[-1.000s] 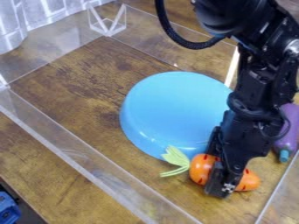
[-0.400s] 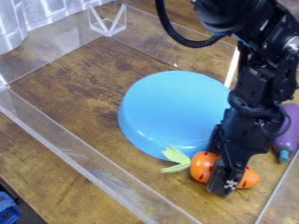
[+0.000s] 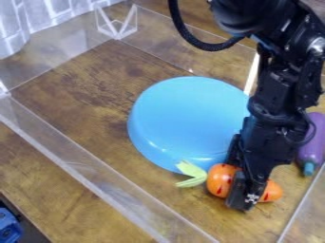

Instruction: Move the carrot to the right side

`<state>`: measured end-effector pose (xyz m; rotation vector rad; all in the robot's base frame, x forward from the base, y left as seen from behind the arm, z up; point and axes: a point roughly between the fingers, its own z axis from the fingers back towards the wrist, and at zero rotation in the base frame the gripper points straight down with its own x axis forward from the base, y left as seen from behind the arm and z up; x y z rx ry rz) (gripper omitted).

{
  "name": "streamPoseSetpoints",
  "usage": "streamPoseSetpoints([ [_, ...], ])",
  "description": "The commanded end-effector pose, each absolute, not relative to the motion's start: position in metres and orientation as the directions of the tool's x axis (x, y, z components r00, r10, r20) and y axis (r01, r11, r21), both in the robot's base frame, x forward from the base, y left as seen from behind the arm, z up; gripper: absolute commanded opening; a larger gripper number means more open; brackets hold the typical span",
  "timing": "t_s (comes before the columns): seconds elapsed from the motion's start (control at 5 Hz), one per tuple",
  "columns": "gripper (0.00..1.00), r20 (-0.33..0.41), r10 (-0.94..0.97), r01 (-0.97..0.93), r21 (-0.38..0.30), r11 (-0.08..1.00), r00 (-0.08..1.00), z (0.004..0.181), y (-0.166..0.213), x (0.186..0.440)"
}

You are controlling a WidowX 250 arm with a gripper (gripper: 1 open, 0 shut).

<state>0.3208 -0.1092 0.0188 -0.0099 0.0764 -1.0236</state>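
Now the black end effector is pinching the small glossy orange toy carrot near the tabletop's front-right edge; releasing probably comes next.

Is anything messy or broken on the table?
Nothing looks broken or spilled. The blue bowl lies upside down, dome up, which is a bit odd. The gripper is down over the carrot, and the purple eggplant lies at the right edge.

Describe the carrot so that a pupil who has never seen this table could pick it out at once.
Find the big blue bowl on the wooden table. Just off its near-right edge, under the black gripper, lies the carrot. It is small, glossy orange with pale yellow-green leaves, unlike the purple eggplant further right.
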Motion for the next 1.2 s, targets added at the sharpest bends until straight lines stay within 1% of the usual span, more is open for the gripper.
streamPoseSetpoints([
  [0.0,0.00,-0.059,-0.832,0.830,-0.049,0.555,0.552,0.0158,-0.0931,0.3218],
  [1.0,0.00,-0.043,-0.819,0.816,-0.063,0.574,0.573,0.0144,-0.0900,0.3253],
])
